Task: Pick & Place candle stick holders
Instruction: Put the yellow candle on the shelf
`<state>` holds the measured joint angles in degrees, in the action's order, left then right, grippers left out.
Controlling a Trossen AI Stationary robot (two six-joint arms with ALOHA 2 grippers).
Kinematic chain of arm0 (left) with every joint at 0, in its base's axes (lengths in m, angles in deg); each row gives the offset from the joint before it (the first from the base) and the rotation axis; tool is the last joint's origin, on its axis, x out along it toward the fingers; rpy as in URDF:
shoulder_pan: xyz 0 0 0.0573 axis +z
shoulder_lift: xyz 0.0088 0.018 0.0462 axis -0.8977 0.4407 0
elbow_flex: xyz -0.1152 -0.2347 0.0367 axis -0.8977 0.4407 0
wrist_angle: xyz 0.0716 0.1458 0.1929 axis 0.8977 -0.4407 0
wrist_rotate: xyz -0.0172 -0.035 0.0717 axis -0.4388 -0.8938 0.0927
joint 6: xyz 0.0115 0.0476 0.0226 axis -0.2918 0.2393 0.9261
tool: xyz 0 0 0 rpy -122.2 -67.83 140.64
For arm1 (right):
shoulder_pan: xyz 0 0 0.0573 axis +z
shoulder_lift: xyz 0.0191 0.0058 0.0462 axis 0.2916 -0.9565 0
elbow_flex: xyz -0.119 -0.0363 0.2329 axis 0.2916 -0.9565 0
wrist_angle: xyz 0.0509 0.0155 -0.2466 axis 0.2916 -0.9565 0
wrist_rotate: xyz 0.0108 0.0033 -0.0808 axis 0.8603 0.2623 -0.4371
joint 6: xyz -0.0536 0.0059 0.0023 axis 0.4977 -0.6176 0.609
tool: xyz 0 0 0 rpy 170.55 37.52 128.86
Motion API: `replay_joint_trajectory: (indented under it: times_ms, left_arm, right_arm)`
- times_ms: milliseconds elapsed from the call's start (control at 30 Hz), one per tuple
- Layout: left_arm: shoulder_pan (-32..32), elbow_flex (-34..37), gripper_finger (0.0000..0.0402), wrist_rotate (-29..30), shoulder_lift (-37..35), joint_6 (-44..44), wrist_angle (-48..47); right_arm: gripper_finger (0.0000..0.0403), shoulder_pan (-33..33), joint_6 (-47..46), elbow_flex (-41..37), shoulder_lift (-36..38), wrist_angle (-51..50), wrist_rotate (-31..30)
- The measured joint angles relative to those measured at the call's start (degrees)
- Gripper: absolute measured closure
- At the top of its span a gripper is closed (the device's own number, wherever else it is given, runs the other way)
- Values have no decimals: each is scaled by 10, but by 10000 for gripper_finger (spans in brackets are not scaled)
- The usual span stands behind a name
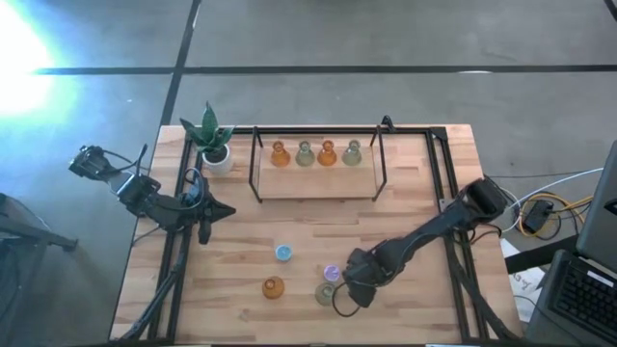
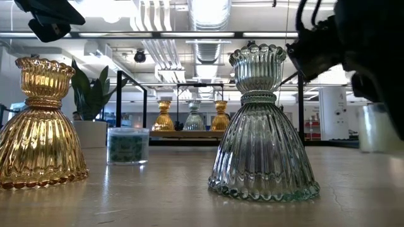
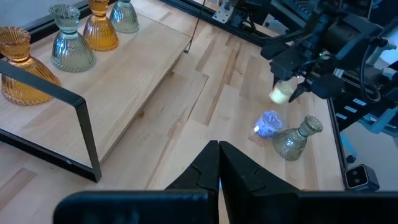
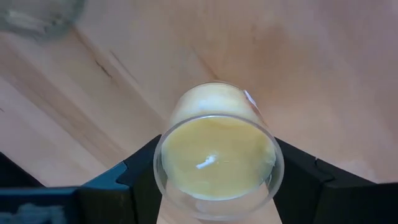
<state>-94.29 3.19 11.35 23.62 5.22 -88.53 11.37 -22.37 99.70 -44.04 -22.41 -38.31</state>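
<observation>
My right gripper [image 1: 349, 292] is near the table's front edge, shut on a small round glass holder filled with yellow wax [image 4: 217, 155]. The holder also shows in the left wrist view [image 3: 281, 93]. Beside it on the table stand an olive-green vase-shaped holder [image 1: 326, 294], a purple one [image 1: 332, 275], a blue one [image 1: 283, 253] and an amber one [image 1: 273, 287]. Two amber and two green holders [image 1: 316, 153] stand in a row on the raised wooden shelf [image 1: 318, 183]. My left gripper [image 1: 227, 212] waits shut and empty at the table's left side. My right gripper pinches the yellow holder's round glass wall [image 4: 171, 180] between its two fingers, one on each opposite side. The fingers [image 4: 298, 177] come from above, pointing down. The holder stays upright, its open top up, and in the left wrist view it seems lifted a little off the table.
A white-potted green plant [image 1: 210, 140] stands at the far left corner. A black metal frame [image 1: 255, 164] surrounds the shelf. Bare wood lies between the shelf and the loose holders.
</observation>
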Motion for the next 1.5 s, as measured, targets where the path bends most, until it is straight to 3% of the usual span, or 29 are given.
replay_joint_trajectory:
  times_ms: [433, 933, 1267, 1500]
  left_arm:
    - [0, 0, 390, 3, 0, -2, 0]
    - [0, 0, 390, 13, 0, -2, 0]
    - [0, 0, 390, 22, 0, -2, 0]
    - [0, 0, 390, 28, 0, -4, 0]
  right_arm:
    - [180, -111, 191, 62, 27, -88, 0]
    - [179, -323, 424, 154, 28, -155, -42]
    - [179, -410, 505, 235, 28, -155, -46]
    - [179, -437, 464, 235, 28, -138, -46]
